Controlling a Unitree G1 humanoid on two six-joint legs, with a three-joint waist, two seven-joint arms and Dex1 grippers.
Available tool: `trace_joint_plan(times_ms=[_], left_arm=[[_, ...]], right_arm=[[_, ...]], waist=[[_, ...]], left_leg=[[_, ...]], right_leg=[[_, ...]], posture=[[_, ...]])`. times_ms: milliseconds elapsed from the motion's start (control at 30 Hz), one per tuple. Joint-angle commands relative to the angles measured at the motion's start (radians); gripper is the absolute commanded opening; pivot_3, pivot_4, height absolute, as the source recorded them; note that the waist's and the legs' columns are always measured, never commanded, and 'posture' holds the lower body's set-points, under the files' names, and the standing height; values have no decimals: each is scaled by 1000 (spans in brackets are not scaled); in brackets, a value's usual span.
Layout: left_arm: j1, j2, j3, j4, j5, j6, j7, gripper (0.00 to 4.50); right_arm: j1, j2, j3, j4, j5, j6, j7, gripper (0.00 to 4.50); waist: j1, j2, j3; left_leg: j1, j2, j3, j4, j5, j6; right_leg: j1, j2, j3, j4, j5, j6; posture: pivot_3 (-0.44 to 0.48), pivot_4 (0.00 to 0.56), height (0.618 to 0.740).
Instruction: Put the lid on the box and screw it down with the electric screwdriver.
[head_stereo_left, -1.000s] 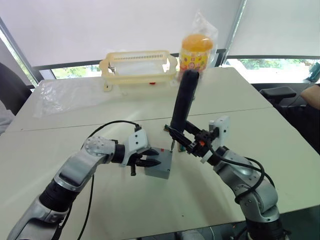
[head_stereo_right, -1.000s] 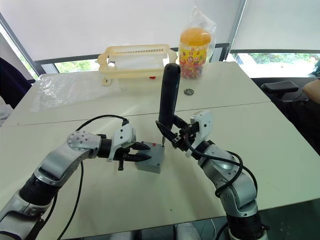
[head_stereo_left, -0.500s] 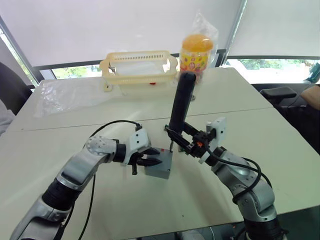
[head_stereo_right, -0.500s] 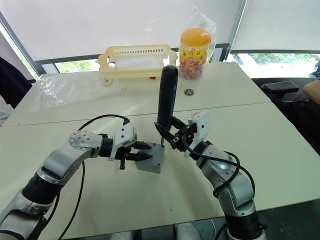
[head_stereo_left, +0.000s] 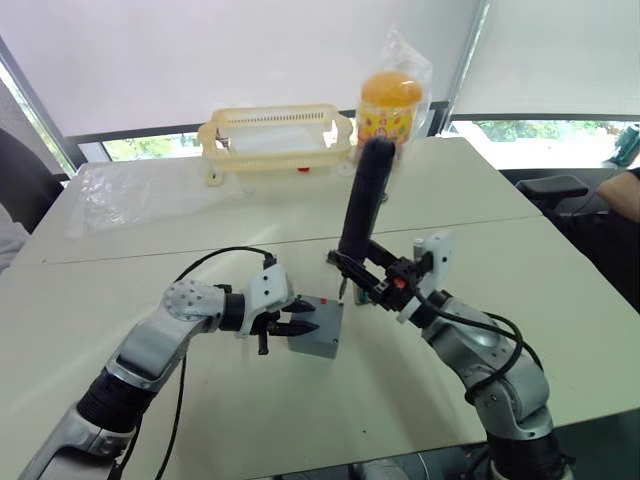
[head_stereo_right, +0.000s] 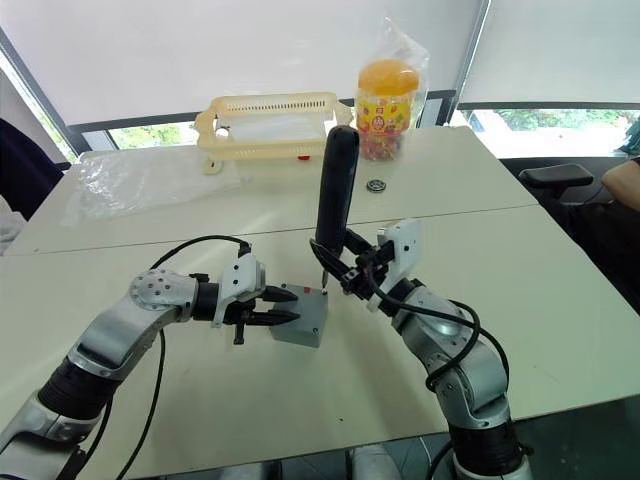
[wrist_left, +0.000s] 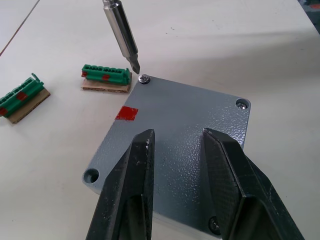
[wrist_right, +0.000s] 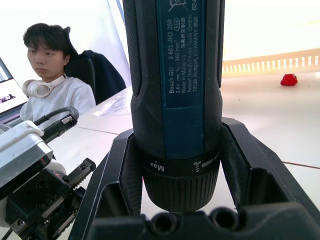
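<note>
The electric screwdriver (head_stereo_right: 333, 190) stood nearly upright in the right claw (head_stereo_right: 350, 272), its long axis running from the bit at 6 o'clock to the rounded butt at about 12, leaning slightly toward 1 o'clock. The right claw's two fingers (wrist_right: 250, 165) were clamped on the tool's lower barrel, just above the collar. In the left wrist view the metal bit (wrist_left: 121, 34) pointed down at a screw (wrist_left: 144, 78) seated in one corner of the lid (wrist_left: 180, 135), the tip just above the screw head and not quite touching it.

The lid lay flat on the box (head_stereo_right: 303, 318), which rested on the white surface (head_stereo_right: 560, 300) between the two arms. A red mark (wrist_left: 126, 113) showed on the lid near the screw corner. The left claw (head_stereo_right: 281, 305) sat at the box's 9 o'clock side, fingers (wrist_left: 131, 185) narrowly parted and reaching over the lid; whether they pressed on it could not be told. The screwdriver stood at roughly 2 o'clock from the left claw, near it.

Two small green pieces (wrist_left: 106, 76) on cardboard lay on the surface just beside the box's screw corner. Farther off, at 12 o'clock, stood a yellow basket (head_stereo_right: 272, 122) and a bagged orange-lidded jar (head_stereo_right: 387, 102).
</note>
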Motion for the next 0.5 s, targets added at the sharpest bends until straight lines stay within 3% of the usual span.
trace_joint_plan(times_ms=[33,500], left_arm=[[24,18,-38,40,39,35,-6,1498],[11,17,-35,24,38,64,1,1498]], right_arm=[[-6,0,-9,-74,8,-32,6,1774],[15,-22,29,-46,-35,-53,39,1774]], waist=[[0,0,0],[0,0,0]], left_leg=[[0,0,0,0,0,0],[0,0,0,0,0,0]], right_leg=[[0,0,0,0,0,0],[0,0,0,0,0,0]], posture=[[0,150,740],[0,150,740]])
